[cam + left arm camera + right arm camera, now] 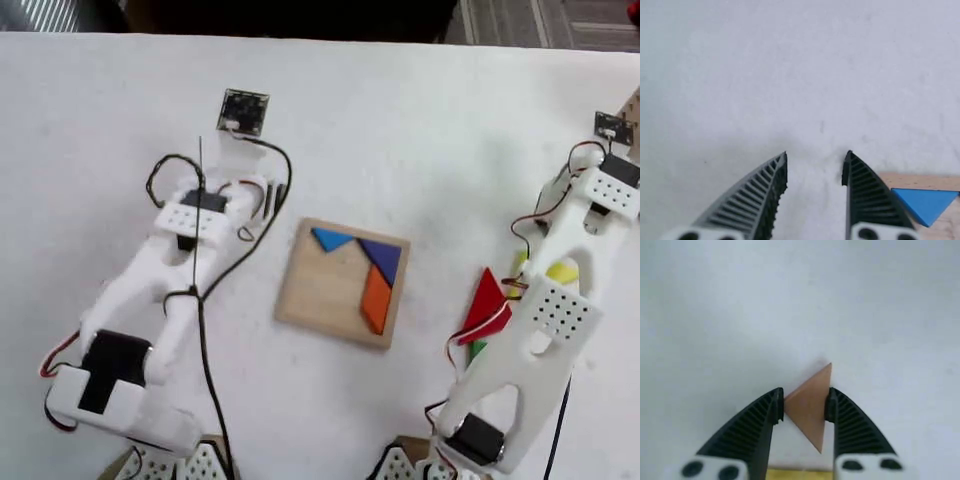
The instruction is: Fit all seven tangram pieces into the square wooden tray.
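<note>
Far out at the right of the bench [420, 120], pinched a tan triangle [809, 405] between the right jaws, left jaws parted and empty beside the part-filled square wooden tray [315, 290]; likely needed lifting clear and carrying to the tray's bare wood next.

White bench [420, 130], plain and matt, spreading across nearly the whole high view and lying as pale, faintly scuffed ground in both wrist views. Beyond its far edge, a dark strip of room [290, 15]. At the far left corner, a pale patch [40, 14] with slanted stripes. At the far right, grey floor [540, 20] crossed by thin pale lines; by the very corner a small red spot [632, 6], too small to tell.
</note>
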Controlling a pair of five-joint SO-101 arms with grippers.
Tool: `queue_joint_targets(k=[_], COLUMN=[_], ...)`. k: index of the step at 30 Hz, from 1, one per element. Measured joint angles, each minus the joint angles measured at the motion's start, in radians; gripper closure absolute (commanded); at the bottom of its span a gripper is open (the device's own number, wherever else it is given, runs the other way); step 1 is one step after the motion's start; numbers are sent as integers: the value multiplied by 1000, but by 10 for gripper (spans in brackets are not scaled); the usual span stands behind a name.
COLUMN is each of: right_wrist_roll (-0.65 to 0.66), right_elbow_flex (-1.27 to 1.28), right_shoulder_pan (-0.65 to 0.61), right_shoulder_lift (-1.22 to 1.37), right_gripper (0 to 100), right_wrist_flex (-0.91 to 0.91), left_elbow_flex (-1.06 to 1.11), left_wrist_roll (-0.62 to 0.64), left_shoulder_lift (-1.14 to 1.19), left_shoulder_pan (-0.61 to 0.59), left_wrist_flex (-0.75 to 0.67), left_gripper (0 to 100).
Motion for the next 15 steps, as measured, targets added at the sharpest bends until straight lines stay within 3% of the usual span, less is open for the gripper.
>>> queue_joint_targets(k=[8, 15], right_wrist_roll=[0, 0], right_elbow_flex=[-238, -262], right_shoulder_pan=[0, 0], right_shoulder_lift=[14, 12], right_gripper=[947, 947], right_wrist_flex=[241, 262], left_elbow_flex=[0, 0], left_wrist_roll=[0, 0], left_shoulder_lift=[0, 0], left_shoulder_pan=[0, 0], left_wrist_flex=[0, 0], left_gripper=[811, 811])
